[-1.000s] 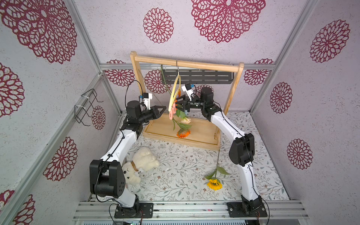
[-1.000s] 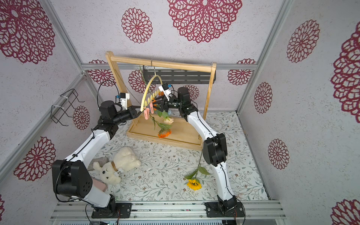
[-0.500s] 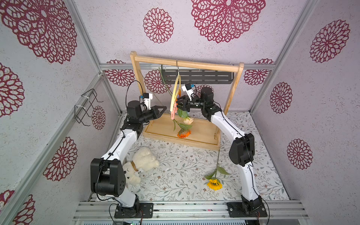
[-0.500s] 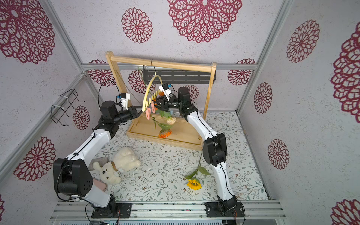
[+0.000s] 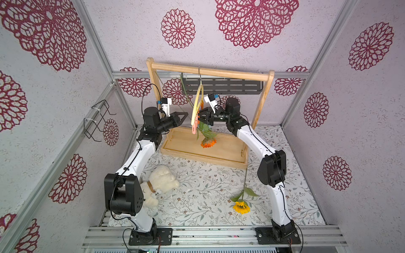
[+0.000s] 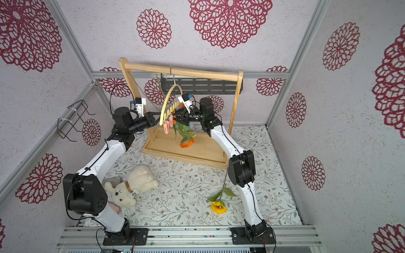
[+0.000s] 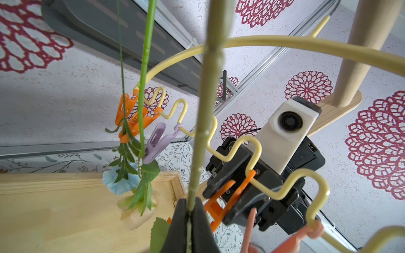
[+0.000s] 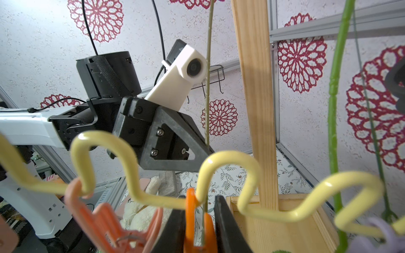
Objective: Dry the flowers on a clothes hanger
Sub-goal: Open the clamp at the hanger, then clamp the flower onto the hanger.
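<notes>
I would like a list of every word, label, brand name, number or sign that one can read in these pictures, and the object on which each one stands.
None: no word, number, brand or sign can be read in any view.
The clothes hanger, the lilac clothespin and the wooden rack bear no lettering.
The walls and the mat carry only printed flower patterns.

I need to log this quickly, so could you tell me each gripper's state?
Left gripper: closed on a flower stem.
Right gripper: closed on the orange clothespin.
</notes>
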